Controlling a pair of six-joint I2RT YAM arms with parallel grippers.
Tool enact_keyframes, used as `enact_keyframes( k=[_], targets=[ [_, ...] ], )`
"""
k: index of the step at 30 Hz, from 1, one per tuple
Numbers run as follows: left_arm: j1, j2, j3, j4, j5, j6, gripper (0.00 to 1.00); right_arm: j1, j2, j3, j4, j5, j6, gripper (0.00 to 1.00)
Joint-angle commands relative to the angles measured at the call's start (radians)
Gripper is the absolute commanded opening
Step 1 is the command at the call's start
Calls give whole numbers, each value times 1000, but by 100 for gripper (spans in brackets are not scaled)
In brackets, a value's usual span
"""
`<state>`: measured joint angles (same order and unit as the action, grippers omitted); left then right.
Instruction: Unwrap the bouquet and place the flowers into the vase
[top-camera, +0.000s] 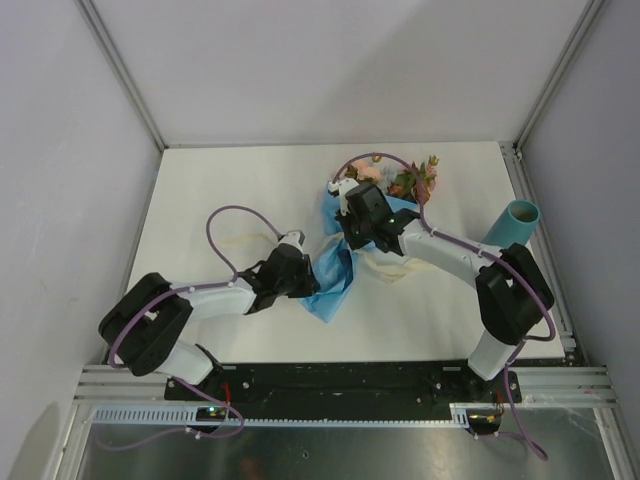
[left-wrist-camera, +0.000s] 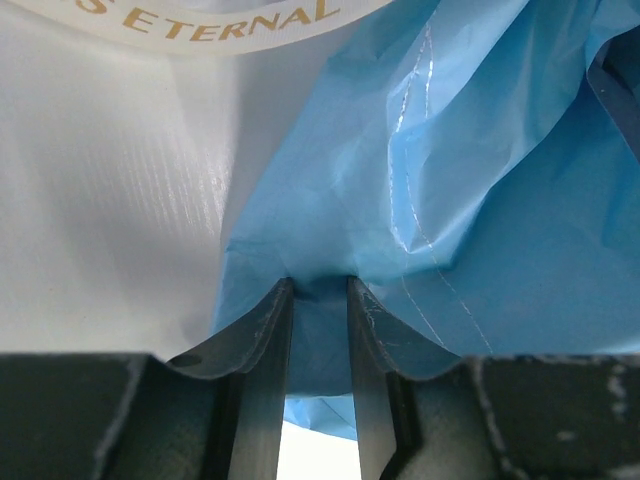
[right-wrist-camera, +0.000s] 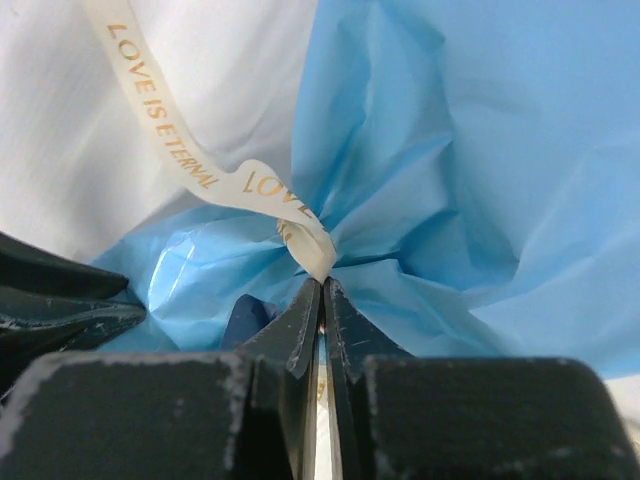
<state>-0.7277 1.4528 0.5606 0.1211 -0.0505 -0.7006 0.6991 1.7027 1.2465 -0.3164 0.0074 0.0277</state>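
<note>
The white worktop (top-camera: 220, 180) carries everything, and both arms reach in over its middle from the near edge. The bouquet (top-camera: 335, 285) lies across the centre of the worktop, its narrow end toward the left arm and its head toward the far side. Its blue paper (left-wrist-camera: 480, 220) is crumpled and spread loosely, light on the outside, with a dark navy patch showing at one edge in the left wrist view. The flowers (top-camera: 400, 178), pink, peach and brownish with green leaves, stick out of the far end of the wrap, just beyond the right arm's wrist. The vase (top-camera: 513, 224), a teal tube, sits near the worktop's right edge, well apart from the bouquet and beside the right arm's elbow. The left claw (left-wrist-camera: 318, 285) is at the bouquet's near end, its fingers drawn in to a narrow gap with a fold of the blue paper pinched between their tips. The right claw (right-wrist-camera: 322, 290) is closed tight at the gathered waist of the wrap, nipping the end of the cream ribbon (right-wrist-camera: 165, 130), whose gold lettering runs up and away to the left.
</note>
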Motion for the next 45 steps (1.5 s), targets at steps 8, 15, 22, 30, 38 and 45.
enact_keyframes(
  k=[8, 15, 22, 30, 38, 45],
  targets=[
    [-14, 31, 35, -11, -19, -12, 33, 93, 6, -12, 192, 473, -32, 10],
    [-27, 9, 23, -16, -38, -10, 33, 128, -9, -94, 360, 645, -139, 13],
    [-27, 3, 19, -20, -44, -21, 33, 136, -84, -137, 473, 689, -221, 16],
    [-34, -6, 15, -17, -50, -29, 33, 99, -147, -122, 317, 330, -145, 26],
    [-42, -5, 24, -17, -45, -31, 33, -3, -158, -122, 144, -72, -46, 39],
    [-46, -2, 27, -17, -47, -31, 33, -34, -122, -122, 111, -147, -102, 41]
  ],
)
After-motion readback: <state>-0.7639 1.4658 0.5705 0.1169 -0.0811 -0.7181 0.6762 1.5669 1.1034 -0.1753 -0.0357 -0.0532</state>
